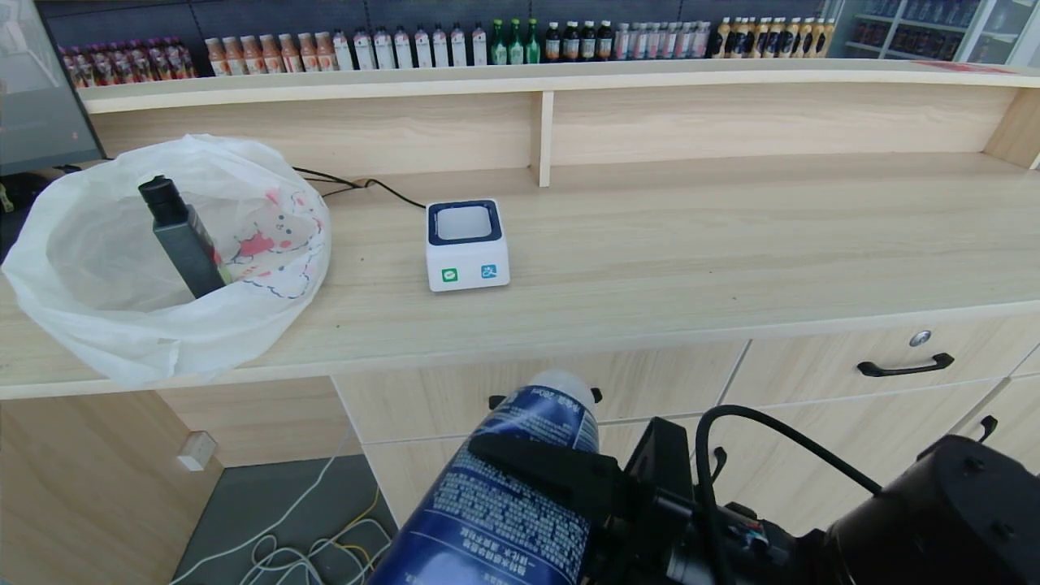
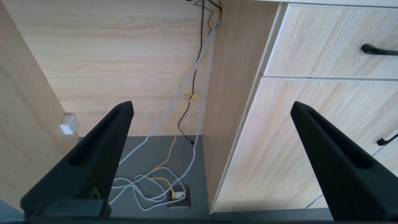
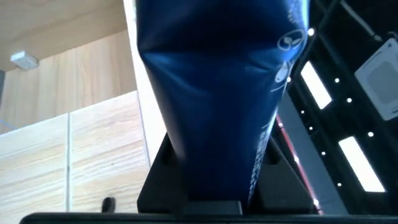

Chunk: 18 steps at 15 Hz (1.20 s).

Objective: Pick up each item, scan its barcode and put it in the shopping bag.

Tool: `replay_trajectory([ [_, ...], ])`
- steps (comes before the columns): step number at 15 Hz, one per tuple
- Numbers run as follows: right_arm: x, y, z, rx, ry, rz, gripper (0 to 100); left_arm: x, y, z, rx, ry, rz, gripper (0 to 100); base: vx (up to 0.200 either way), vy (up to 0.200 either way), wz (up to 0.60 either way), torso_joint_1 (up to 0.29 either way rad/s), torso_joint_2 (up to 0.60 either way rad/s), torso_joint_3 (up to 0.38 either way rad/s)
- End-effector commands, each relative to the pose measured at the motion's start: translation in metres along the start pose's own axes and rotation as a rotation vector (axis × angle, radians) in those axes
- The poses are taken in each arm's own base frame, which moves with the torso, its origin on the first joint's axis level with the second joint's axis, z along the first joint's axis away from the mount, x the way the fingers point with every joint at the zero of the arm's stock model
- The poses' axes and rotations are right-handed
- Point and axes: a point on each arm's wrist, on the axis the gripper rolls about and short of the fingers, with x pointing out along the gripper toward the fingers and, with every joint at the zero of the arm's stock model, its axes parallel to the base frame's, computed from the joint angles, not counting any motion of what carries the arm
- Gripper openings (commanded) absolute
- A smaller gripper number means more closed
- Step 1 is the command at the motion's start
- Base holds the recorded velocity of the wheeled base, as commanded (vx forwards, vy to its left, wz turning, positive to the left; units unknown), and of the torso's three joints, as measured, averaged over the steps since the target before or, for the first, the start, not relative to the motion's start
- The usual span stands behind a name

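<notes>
Pale, matt wood-grain surface (image 1: 691,244); thin, crinkled translucent plastic shopping bag (image 1: 106,325) at left; smooth white plastic scanner (image 1: 467,272); glossy printed blue can (image 1: 504,504) nearest.

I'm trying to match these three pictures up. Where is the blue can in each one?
Head view: blue can at the bottom centre, held in the right gripper.
Left wrist view: not in it.
Right wrist view: blue can close up, running through the middle.
Shared landmark: the small white box on the wood, seen from the left wrist and the right wrist too.
</notes>
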Motion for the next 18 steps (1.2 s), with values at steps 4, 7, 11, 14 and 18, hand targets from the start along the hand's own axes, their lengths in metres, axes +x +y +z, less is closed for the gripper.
replay_trajectory([
  [4,-0.005,-0.027,0.001,-0.242,0.008,-0.094,0,0.000,0.000,0.000,0.000,-0.001,0.000,100,0.000,0.000,0.00,0.000,0.00,0.000],
  [7,-0.006,-0.032,0.002,-0.291,0.010,-0.112,0,0.000,0.000,0.000,0.000,-0.001,0.000,100,0.000,0.000,0.00,0.000,0.00,0.000],
  [11,0.003,-0.036,0.008,-0.346,-0.011,-0.145,0,0.000,0.000,0.000,0.000,-0.001,0.000,100,0.000,0.000,0.00,0.000,0.00,0.000],
  [14,0.008,-0.036,0.011,-0.363,-0.022,-0.154,0,0.000,0.000,0.000,0.000,-0.001,0.000,100,0.000,0.000,0.00,0.000,0.00,0.000],
  [18,0.016,-0.034,0.011,-0.355,-0.027,-0.160,0,0.000,0.000,0.000,-0.001,-0.001,0.000,100,0.000,0.000,0.00,0.000,0.00,0.000],
])
